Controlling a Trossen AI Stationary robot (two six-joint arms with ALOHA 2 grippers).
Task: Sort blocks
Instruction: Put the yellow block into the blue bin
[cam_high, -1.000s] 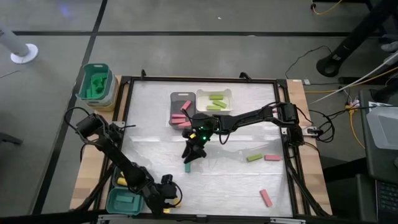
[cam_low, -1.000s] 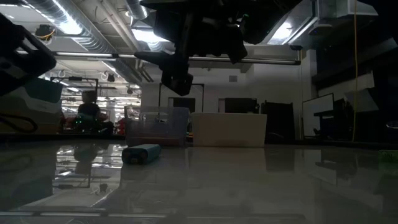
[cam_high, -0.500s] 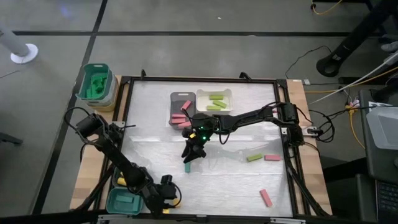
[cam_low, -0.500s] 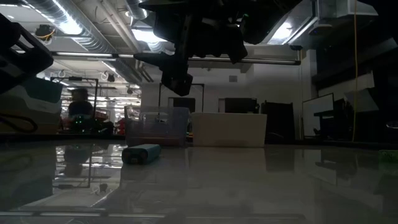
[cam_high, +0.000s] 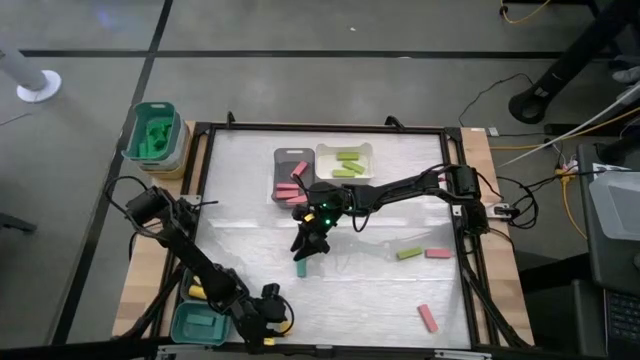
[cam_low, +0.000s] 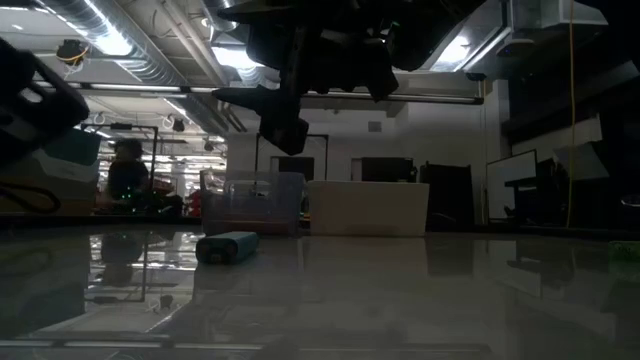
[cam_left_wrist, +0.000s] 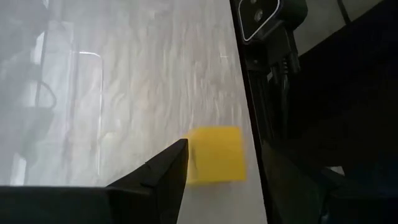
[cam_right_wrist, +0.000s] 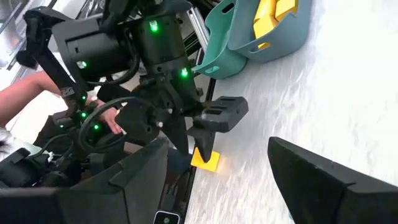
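Note:
A yellow cube (cam_left_wrist: 214, 154) lies on the table at its near edge, beside the frame rail; it also shows in the high view (cam_high: 285, 323). My left gripper (cam_left_wrist: 224, 171) is open, with one finger on each side of the cube. My right gripper (cam_high: 305, 245) is open and empty at mid-table, hanging above a teal block (cam_high: 300, 268) that lies flat; the low view shows the block (cam_low: 228, 245) below the gripper (cam_low: 285, 130). Loose on the right lie a green bar (cam_high: 408, 253) and two pink bars (cam_high: 438, 253) (cam_high: 428, 318). My left gripper points down at the yellow cube, which sits flat on the table between the fingers. One side of the cube (cam_left_wrist: 191, 155) lies right against one fingertip (cam_left_wrist: 174, 163); I cannot tell whether they touch. The other finger stands apart from it.
A grey tray (cam_high: 291, 160) with pink bars and a white tray (cam_high: 346, 150) with green bars stand at the far middle. A grey-blue bin (cam_high: 198, 322) holding yellow blocks sits just behind a teal bin at the near left corner. Another teal bin (cam_high: 152, 133) stands off the far left. A black frame (cam_high: 465, 270) rims the table.

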